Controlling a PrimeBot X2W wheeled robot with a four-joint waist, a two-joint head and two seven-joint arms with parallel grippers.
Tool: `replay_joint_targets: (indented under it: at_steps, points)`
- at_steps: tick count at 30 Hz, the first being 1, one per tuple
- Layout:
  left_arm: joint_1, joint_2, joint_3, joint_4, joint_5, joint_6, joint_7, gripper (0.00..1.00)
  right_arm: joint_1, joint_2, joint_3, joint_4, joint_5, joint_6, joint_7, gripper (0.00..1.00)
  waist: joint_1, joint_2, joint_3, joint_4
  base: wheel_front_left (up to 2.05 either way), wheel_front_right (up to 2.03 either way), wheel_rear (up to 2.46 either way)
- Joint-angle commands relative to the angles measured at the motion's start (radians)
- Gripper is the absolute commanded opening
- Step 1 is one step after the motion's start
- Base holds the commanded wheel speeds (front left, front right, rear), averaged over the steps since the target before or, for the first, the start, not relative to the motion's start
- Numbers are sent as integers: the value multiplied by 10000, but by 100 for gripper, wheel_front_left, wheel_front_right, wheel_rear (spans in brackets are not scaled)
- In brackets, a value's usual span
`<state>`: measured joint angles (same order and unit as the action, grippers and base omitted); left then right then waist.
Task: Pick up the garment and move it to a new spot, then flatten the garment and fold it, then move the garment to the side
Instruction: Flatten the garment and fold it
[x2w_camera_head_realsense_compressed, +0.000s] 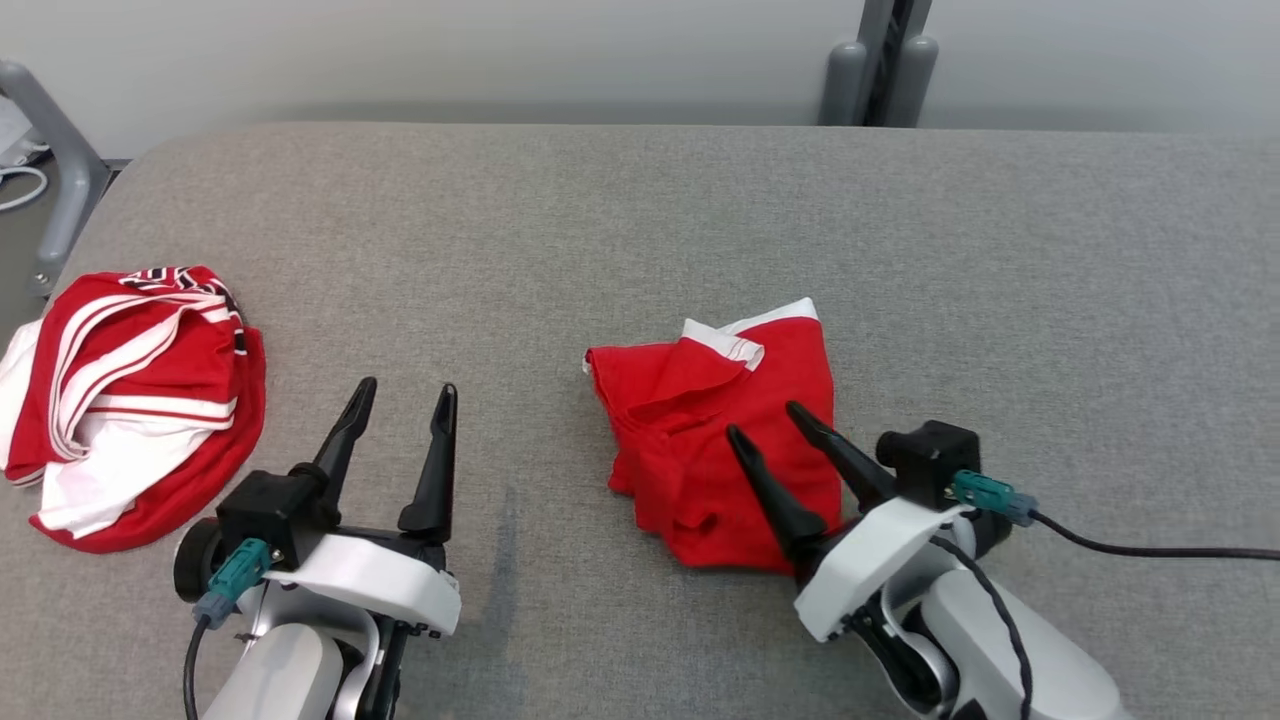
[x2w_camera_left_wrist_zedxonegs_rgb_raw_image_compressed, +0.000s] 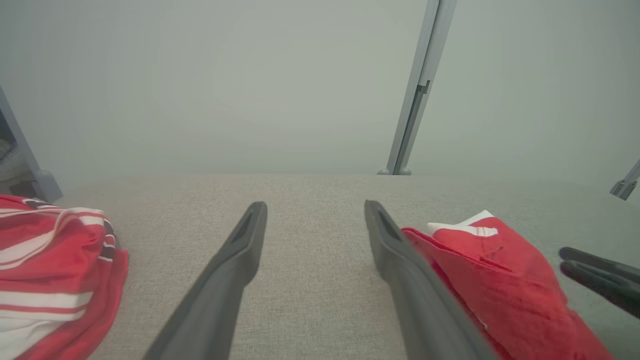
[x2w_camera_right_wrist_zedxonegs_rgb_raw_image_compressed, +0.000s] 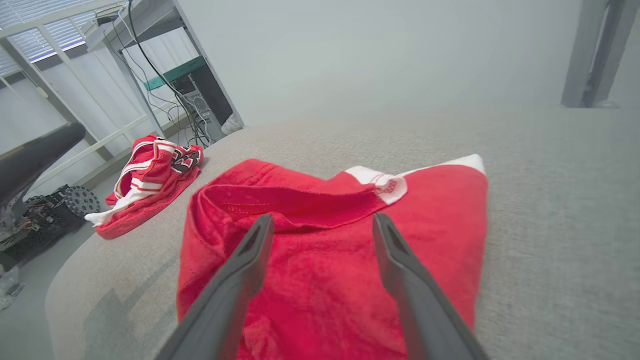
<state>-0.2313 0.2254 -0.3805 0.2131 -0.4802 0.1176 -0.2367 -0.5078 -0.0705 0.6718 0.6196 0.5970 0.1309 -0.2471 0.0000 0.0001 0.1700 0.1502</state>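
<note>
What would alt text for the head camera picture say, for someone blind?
A crumpled red garment with white trim lies on a grey table, the right tool open over it. The left tool is open over bare table, beside a striped garment at the left edge.

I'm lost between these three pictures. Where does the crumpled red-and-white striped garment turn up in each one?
Head view: the striped garment lies at the far left, near the table's edge.
Left wrist view: it is in the lower left corner.
Right wrist view: it is left of centre, in the middle distance.
Shared landmark: the plain red garment, which lies to its right in every view.
</note>
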Motion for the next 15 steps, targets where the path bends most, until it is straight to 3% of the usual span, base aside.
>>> replay_joint_targets:
  at_steps: [1, 6, 7, 9, 10, 15]
  points:
    - [80, 142, 88, -65, -6, 110, 47, 100, 358, -301, -440, -355, -231, -3, -115, 100, 0, -1, -80, -207, 0, 0, 0]
    - [215, 365, 212, -217, -13, 267, 102, 100, 1196, -785, -2342, -1441, -981, -3, -199, 100, 0, -1, -253, -504, 0, 0, 0]
    - [215, 365, 212, -217, -13, 267, 102, 100, 1196, -785, -2342, -1441, -981, -3, -199, 100, 0, -1, -253, -504, 0, 0, 0]
    - [331, 489, 278, -341, 8, 360, 134, 100, 1753, -872, -3765, -2174, -1662, -3, -204, 100, 0, -1, -382, -661, 0, 0, 0]
    - [331, 489, 278, -341, 8, 360, 134, 100, 1753, -872, -3765, -2174, -1662, -3, -204, 100, 0, -1, -382, -661, 0, 0, 0]
    - [553, 695, 325, -546, 54, 509, 204, 100, 2716, -872, -5670, -3172, -2733, -3, -96, 100, 0, -1, -637, -750, 0, 0, 0]
